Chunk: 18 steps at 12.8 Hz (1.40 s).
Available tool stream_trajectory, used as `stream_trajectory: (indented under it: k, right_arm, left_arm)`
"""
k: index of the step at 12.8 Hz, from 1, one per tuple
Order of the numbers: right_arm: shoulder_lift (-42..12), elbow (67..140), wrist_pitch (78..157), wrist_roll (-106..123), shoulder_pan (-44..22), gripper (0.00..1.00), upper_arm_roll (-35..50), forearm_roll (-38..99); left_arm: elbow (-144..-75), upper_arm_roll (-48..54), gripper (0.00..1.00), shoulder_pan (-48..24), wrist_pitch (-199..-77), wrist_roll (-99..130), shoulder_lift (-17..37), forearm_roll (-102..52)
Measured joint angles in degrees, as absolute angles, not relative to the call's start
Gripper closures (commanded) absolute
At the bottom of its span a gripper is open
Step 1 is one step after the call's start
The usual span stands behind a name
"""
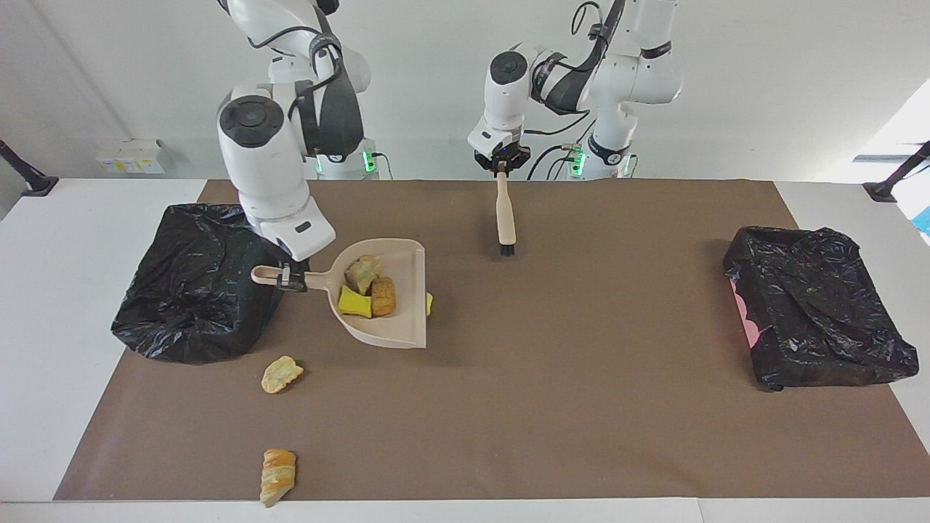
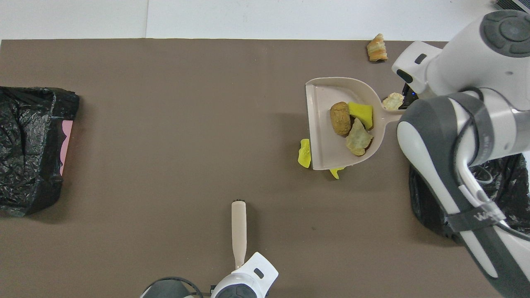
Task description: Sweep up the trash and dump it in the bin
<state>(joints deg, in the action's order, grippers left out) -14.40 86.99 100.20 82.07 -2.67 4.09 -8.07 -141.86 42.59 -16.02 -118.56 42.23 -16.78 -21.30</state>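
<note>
My right fingers [image 1: 292,278] clamp the dustpan [image 1: 396,319] handle; my left fingers [image 1: 501,167] seemingly pinch the brush [image 1: 505,218]; the black bin [image 1: 196,290] sits beside.

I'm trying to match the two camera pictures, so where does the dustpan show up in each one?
Facing view: the dustpan is held up by the right gripper, beside the black bin.
Overhead view: the dustpan is toward the right arm's end of the table.
Shared landmark: the croissant-like lump at the mat's edge.
</note>
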Motion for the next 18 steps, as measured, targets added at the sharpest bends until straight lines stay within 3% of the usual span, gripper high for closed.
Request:
stream_trajectory:
  k: [5, 6, 7, 8, 9, 15, 18]
  right_arm:
    - [-13.07, 86.99, 100.05, 92.23, 6.68, 1.0, 3.78, -8.56]
    - [-13.05, 87.01, 100.04, 94.32, 8.51, 1.0, 3.73, -8.95]
    - [-12.98, 87.08, 100.02, 96.7, 10.58, 1.0, 3.69, -9.07]
    - [-12.82, 87.24, 100.02, 98.6, 12.53, 1.0, 3.68, -9.09]
    - [-12.55, 87.57, 100.02, 99.95, 14.34, 1.0, 3.65, -9.18]
    - [-7.97, 95.23, 103.36, 101.47, 20.3, 1.0, 3.62, -18.31]
    - [-4.82, 100.95, 108.01, 101.46, 23.06, 1.0, 3.57, -26.62]
  left_arm:
    - [-144.01, 44.04, 1.0, -16.02, -120.75, 43.3, -16.78, -26.06]
    - [-144.04, 44.13, 0.92, -16.02, -120.87, 43.31, -16.78, -26.41]
    - [-144.07, 44.15, 0.65, -16.02, -120.93, 43.31, -16.78, -26.55]
    - [-144.09, 44.16, 0.28, -16.02, -120.95, 43.31, -16.78, -26.59]
    - [-144.15, 44.17, 0.03, -16.02, -120.94, 43.3, -16.78, -26.63]
    - [-143.92, 43.8, 0.0, -14.54, -120.96, 38.78, -16.45, -26.78]
    - [-140.36, 40.72, 0.0, -12.21, -121.4, 36.43, -15.47, -21.88]
